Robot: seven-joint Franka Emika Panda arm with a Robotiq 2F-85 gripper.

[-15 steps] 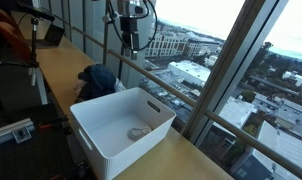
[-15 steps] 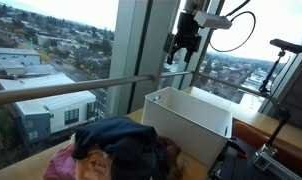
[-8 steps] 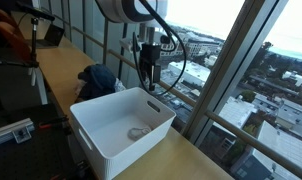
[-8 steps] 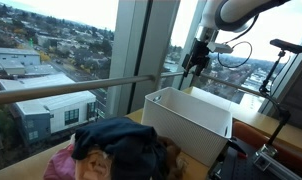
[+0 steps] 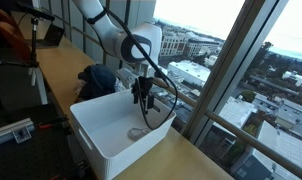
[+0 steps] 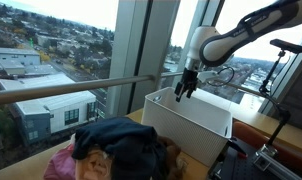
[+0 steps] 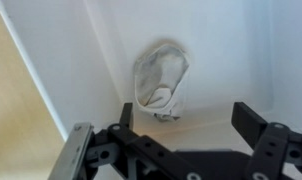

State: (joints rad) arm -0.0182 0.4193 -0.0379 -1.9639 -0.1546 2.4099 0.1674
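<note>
A white plastic bin (image 5: 96, 135) stands on the wooden counter; it also shows in an exterior view (image 6: 206, 128). A small crumpled light-coloured cloth (image 5: 138, 132) lies on the bin's floor, and it shows in the wrist view (image 7: 161, 80) too. My gripper (image 5: 143, 99) hangs just inside the bin's top, above the cloth, and is seen over the bin's far rim in an exterior view (image 6: 183, 91). In the wrist view the gripper (image 7: 186, 118) is open and empty, with the cloth just beyond the fingertips.
A pile of dark blue and pink clothes (image 6: 116, 148) lies on the counter beside the bin; it also shows in an exterior view (image 5: 99, 80). A metal rail (image 6: 71, 90) and big windows run along the counter. Tripods and gear (image 5: 21, 60) stand behind.
The gripper has come down from high above the counter to the bin's top, over the cloth. It stays open. The bin and clothes have not moved.
</note>
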